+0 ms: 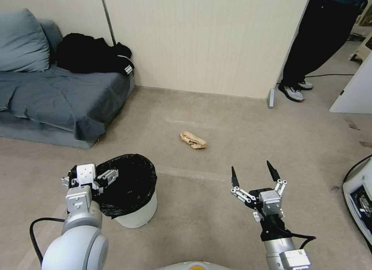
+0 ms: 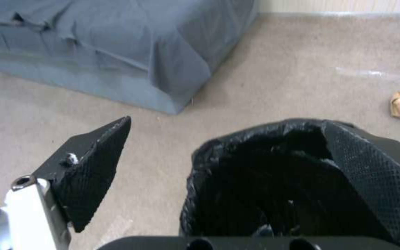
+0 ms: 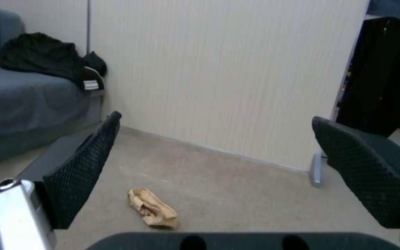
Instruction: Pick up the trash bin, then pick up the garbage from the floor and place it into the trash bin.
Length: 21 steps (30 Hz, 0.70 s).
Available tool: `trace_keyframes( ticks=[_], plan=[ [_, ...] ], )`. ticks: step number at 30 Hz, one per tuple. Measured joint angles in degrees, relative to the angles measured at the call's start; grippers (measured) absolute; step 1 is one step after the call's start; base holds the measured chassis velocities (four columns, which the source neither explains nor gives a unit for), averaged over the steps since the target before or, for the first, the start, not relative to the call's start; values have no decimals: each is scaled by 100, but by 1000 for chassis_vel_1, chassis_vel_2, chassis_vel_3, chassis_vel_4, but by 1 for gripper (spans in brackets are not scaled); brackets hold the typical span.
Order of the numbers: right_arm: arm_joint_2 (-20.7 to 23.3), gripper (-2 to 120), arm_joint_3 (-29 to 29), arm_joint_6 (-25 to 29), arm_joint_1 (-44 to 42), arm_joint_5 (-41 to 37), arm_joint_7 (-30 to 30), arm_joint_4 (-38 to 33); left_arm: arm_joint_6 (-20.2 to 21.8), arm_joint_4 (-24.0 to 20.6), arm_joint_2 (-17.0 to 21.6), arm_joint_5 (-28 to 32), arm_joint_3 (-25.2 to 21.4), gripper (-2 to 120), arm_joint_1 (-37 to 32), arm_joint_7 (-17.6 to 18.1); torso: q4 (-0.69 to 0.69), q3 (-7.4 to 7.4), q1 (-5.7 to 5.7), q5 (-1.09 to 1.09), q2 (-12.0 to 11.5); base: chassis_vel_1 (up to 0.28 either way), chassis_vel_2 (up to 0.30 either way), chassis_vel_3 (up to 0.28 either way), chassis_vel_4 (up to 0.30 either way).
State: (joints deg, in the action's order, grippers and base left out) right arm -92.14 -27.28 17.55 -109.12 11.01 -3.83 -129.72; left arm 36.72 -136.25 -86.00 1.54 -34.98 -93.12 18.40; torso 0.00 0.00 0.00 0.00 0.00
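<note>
Reaching over the rim of the small round white plastic trash bin [image 1: 135,214], lined with a crinkly black bag, with the left gripper [image 2: 227,132]: spread wide, one finger outside the wall and apart from it, the other over the bag-lined mouth, clamped on nothing. Appears to stand on the beige carpeted floor [image 1: 217,115], close in on the robot's left; cannot tell for certain whether raised at all.

Holding the right gripper [image 1: 252,167] low on the robot's right, above bare carpet, parted wide and empty, aimed toward the litter ahead.

Farther out, roughly midway to the wall: a crumpled tan paper wad [image 1: 193,140], lying flat on the carpet, well apart from bin and both claws. No other garbage to be made out on this stretch of floor.

Beyond, on the left, a low grey fabric sofa [image 1: 58,95] with a black jacket [image 1: 93,55] heaped at its end; behind, a pale ribbed wall panel [image 1: 201,37].

Judging by this: bin reached but not yet gripped, so the first step unfinished. Left to do: close on the rim, lift, fetch the paper, drop it in.
</note>
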Motion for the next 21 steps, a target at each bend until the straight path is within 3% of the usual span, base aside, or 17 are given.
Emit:
trace_keyframes(
  ticks=[21],
  plan=[
    [0,100,-18,-1,-39,-10,-55,68,260,963,-50,449,-216,100,448,306,0,0,0,0,0,0,0,0,0]
  ],
)
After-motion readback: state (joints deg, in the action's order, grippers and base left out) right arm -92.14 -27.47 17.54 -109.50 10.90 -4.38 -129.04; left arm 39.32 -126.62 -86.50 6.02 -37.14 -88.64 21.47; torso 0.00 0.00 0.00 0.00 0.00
